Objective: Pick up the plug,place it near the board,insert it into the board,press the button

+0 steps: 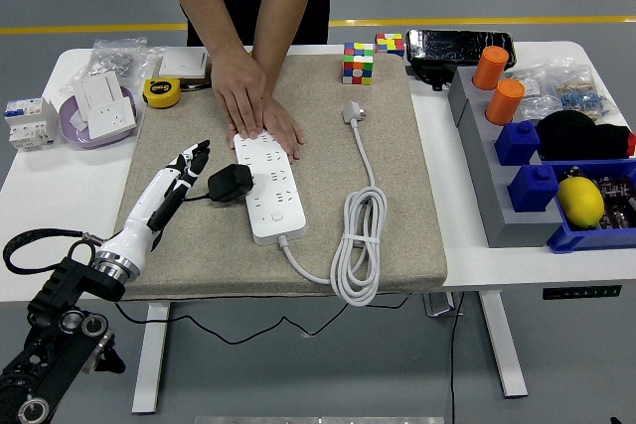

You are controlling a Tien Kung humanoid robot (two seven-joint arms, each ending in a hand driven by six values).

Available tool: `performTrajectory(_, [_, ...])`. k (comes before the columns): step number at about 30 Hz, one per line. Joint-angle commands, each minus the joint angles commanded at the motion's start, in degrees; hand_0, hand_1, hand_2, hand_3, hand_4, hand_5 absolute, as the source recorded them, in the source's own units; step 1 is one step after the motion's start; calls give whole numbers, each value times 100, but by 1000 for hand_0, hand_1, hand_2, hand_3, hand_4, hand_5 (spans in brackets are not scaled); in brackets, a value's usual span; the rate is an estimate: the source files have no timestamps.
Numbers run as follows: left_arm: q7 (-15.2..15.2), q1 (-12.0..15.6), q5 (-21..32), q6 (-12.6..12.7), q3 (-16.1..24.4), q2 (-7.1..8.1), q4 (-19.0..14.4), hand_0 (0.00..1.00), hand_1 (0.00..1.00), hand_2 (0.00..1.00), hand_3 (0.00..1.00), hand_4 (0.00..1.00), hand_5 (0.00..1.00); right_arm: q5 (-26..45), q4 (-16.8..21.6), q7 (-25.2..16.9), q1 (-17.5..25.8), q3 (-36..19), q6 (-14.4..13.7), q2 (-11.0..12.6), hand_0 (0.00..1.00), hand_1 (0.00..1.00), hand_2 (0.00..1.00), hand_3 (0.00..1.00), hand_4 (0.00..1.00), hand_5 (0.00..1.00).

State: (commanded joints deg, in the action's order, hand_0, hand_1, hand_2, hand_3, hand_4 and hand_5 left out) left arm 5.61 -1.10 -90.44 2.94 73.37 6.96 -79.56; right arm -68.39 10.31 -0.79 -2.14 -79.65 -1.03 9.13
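A white power strip (pixel 266 186) lies on a beige mat (pixel 397 196) on the counter (pixel 60 196). A person's hands (pixel 253 106) press down its far end. The black plug (pixel 231 182) sits against the strip's left edge; whether it is seated cannot be told. The robot's left hand (pixel 177 181), fingers straight and empty, lies just left of the plug. The button press likely remains.
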Motion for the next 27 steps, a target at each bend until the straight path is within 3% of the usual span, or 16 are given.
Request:
performTrajectory(13, [-18, 45, -479, -48, -296, 85, 138, 998, 998, 998, 987, 998, 998, 38, 0, -7, -31, 31, 4, -1, 928, 893, 828, 857, 998, 998])
performTrajectory(27, [42, -240, -592, 2, -505, 128, 404, 998, 998, 998, 977, 998, 998, 65, 0, 8, -32, 34, 32, -15, 905, 841, 820, 853, 998, 998])
